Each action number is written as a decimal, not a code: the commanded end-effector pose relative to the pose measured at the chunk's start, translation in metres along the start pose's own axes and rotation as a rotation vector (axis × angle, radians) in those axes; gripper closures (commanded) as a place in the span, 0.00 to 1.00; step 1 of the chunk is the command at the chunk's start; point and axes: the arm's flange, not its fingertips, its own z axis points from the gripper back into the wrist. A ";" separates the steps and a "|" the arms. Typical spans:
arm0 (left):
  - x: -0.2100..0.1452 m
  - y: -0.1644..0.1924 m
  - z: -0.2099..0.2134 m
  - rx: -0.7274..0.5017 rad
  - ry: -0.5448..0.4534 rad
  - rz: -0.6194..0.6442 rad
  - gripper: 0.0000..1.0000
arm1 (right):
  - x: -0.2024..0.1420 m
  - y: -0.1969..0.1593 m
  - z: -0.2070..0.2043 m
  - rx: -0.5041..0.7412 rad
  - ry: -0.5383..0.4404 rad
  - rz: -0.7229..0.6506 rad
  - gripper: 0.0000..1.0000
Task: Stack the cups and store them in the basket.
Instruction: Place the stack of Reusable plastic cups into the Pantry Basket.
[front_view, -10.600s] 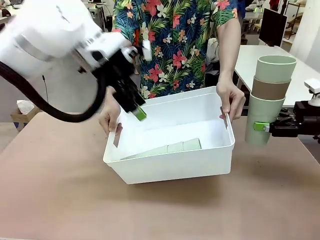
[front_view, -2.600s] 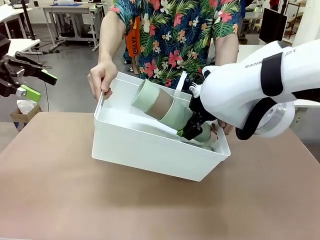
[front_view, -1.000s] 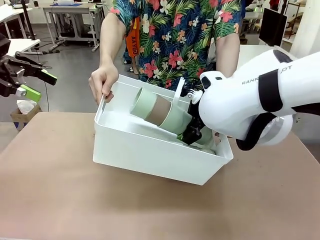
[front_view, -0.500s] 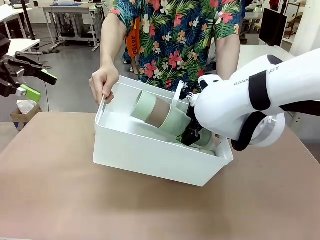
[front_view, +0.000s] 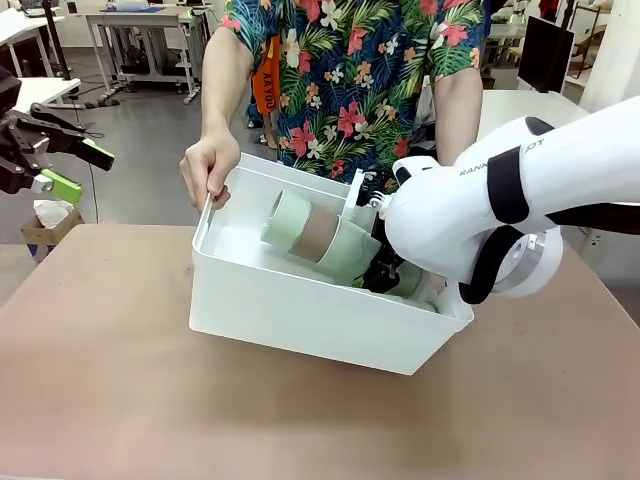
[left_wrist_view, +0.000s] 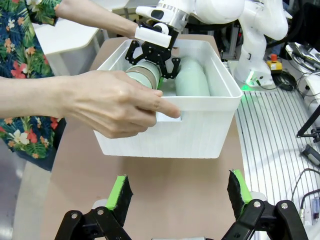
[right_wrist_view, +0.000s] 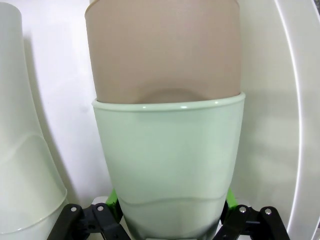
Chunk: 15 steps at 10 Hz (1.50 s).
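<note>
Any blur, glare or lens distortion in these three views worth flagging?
Front view: even indoor light, sharp, soft shadow under the basket. Left wrist view: wide-angle bend along the basket rim, the person's hand looms large. Right wrist view: the cup stack sits very close and slightly soft; no harsh glare.
</note>
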 end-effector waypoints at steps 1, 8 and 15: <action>0.004 0.000 0.002 -0.002 -0.015 0.010 0.00 | -0.001 -0.007 -0.004 0.006 -0.012 0.021 0.15; 0.004 0.000 0.002 -0.002 -0.015 0.010 0.00 | -0.003 -0.010 0.001 0.021 0.020 0.041 0.00; 0.004 0.000 0.002 -0.002 -0.015 0.010 0.00 | 0.012 -0.027 0.114 0.053 -0.051 -0.061 0.00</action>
